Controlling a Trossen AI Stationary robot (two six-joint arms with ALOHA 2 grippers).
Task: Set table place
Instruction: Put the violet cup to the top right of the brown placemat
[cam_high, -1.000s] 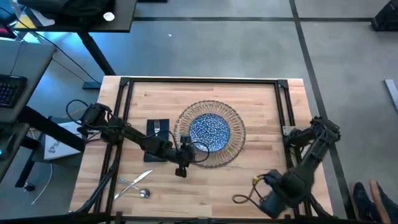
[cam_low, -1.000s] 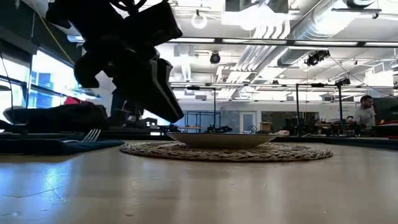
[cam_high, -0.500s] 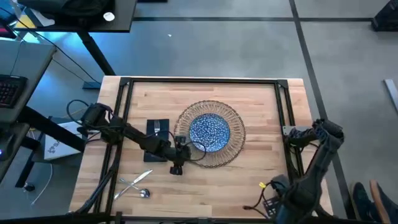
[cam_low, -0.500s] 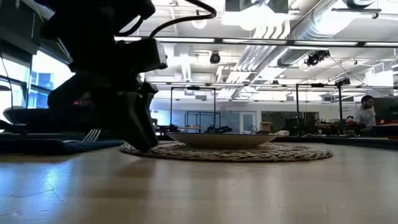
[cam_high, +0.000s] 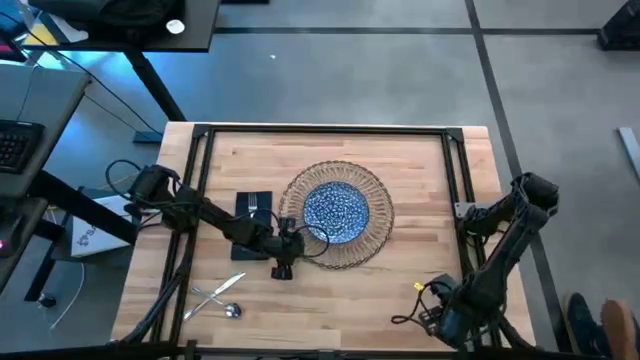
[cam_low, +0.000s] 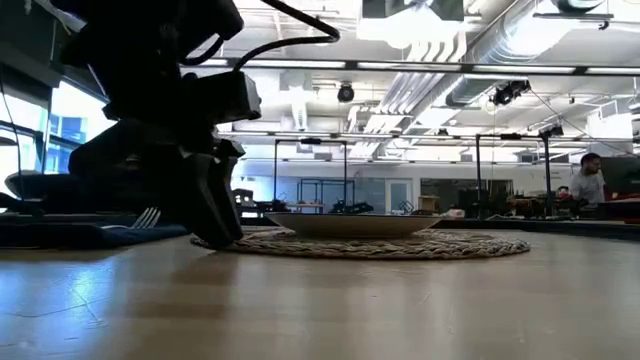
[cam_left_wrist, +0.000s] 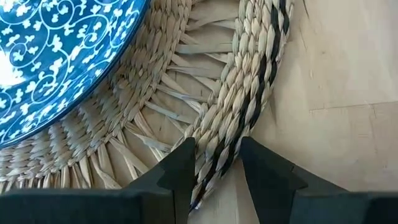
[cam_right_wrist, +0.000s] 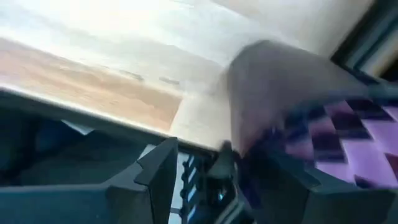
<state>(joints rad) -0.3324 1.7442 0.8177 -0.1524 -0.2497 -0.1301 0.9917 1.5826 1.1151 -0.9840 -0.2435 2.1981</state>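
Down at the placemat's rim, the left gripper is clamped on the woven edge: the left wrist view shows its two fingers pinching the braided border of the placemat between them, tips resting on the table. The mat lies flat in the middle of the wooden table, and the blue patterned plate sits on it, roughly centred. From table height the left gripper stands at the mat's near-left edge, pressed down where mat meets wood, with the plate rising just above the weave. Beside the mat, on the side of the left arm, a dark napkin lies with a fork on top of it. Well apart from the mat, near the table's front edge on that same side, a knife and spoon lie crossed on bare wood. The right gripper hangs far from the mat at the front right corner of the table; its wrist view is a blur, so whether its fingers are parted or closed, I cannot tell.
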